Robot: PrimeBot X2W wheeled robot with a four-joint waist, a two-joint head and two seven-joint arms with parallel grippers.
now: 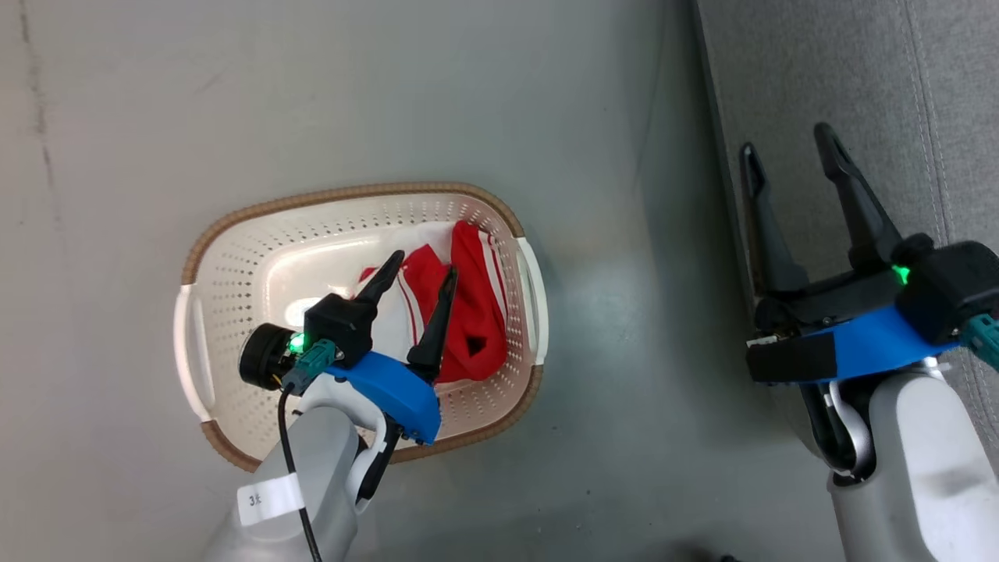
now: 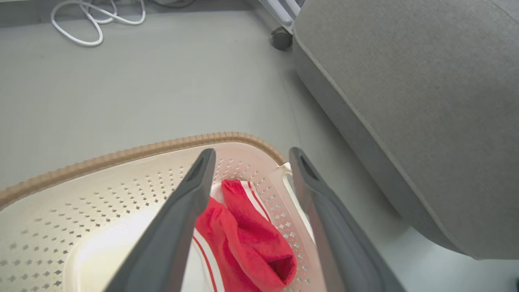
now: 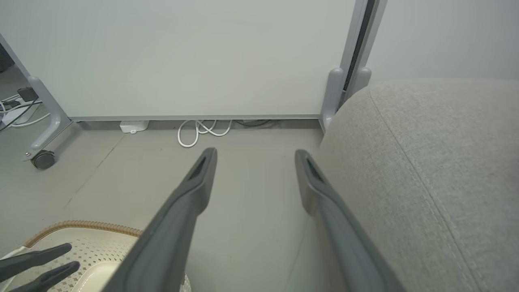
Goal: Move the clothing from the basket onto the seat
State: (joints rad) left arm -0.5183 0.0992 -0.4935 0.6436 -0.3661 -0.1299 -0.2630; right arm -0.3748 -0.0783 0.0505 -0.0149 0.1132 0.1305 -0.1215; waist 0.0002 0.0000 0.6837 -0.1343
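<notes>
Head view, read left to right. Found the cream-white perforated plastic basket, brown woven-look rim, sitting on the grey floor at left. Caught the left gripper hanging over the basket, jaws spread wide, pinching nothing. Placed the bright red, white-striped fabric clothing bunched in the basket's right half, against its right-hand wall. Judged it to lie just ahead of and below those jaws, long axis running roughly along the fingers, narrow width open to straddling by a straight drop. Could not tell whether the tips touched cloth.

Crossed a bare strip of floor to the right gripper, jaws likewise spread and holding nothing, hovering at the edge of the large light grey upholstered seat, well apart from the basket. Rated the left arm far the nearer for the pick.

Lost part of the clothing behind the left fingers and the blue mount; could not count garments, nor separate white panel from pale basket floor. Lost the seat's far side past the right edge.
</notes>
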